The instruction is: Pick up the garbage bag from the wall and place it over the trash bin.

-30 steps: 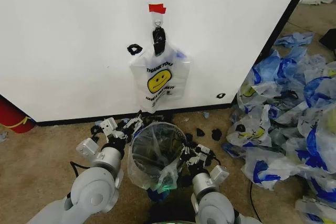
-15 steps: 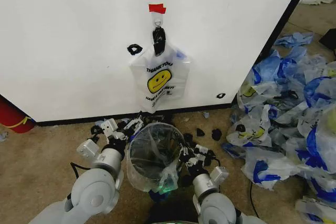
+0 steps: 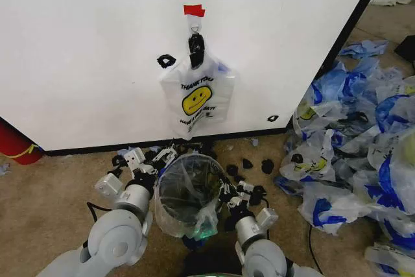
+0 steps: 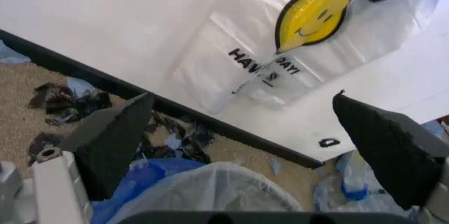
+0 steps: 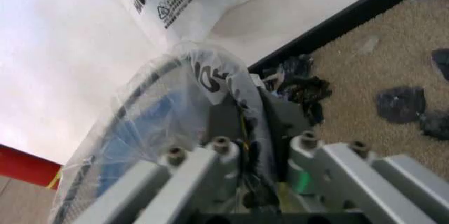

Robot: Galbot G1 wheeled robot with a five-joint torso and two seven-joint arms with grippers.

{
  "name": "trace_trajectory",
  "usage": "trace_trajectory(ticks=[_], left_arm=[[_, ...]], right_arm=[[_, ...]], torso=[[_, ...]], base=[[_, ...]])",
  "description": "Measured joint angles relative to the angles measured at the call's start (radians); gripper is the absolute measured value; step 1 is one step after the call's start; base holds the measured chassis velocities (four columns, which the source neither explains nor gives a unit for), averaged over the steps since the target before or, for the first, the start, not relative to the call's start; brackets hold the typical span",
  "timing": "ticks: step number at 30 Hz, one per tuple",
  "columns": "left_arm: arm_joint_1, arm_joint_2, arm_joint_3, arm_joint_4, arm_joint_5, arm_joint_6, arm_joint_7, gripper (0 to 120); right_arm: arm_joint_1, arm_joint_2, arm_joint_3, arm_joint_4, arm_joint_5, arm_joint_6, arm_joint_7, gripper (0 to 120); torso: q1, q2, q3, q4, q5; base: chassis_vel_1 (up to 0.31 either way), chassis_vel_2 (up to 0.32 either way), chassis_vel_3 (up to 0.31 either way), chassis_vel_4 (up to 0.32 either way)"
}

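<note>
Bag (image 3: 196, 95) hangs on the wall (image 3: 84, 43), centre frame, above the bin (image 3: 188, 192). My left gripper (image 3: 150, 159) has jaws wide, empty; right gripper (image 3: 228, 194) pinches the bin's plastic liner (image 5: 175, 108).

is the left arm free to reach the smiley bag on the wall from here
Probably yes. The left gripper is open beside the bin, well above the floor, and holds nothing. In its wrist view the bag hangs straight ahead with nothing between. It hangs higher on the wall, so the arm must rise.
</note>
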Motion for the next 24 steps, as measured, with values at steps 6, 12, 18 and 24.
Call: trace_trajectory(ticks=[6,12,18,24], left_arm=[[-0.002,-0.005,0.004,0.008,0.001,0.000,0.000,100],[-0.005,-0.005,0.004,0.012,0.002,0.000,0.001,100],[-0.005,-0.005,0.004,0.013,0.003,0.000,0.002,100],[-0.005,-0.010,0.005,0.013,0.004,0.000,0.002,100]], right_arm=[[0.000,-0.005,0.003,0.002,-0.001,0.000,-0.001,32],[-0.006,-0.008,0.004,0.010,-0.005,-0.001,0.001,51],[-0.019,-0.019,0.005,0.040,-0.017,-0.004,0.006,72],[-0.036,-0.031,0.008,0.070,-0.040,-0.009,0.022,94]], torso=[[0.000,0.000,0.000,0.0000,0.0000],[0.000,0.000,0.000,0.0000,0.0000],[0.000,0.000,0.000,0.0000,0.0000],[0.000,0.000,0.000,0.0000,0.0000]], base=[[0.000,0.000,0.000,0.000],[0.000,0.000,0.000,0.000],[0.000,0.000,0.000,0.000],[0.000,0.000,0.000,0.000]])
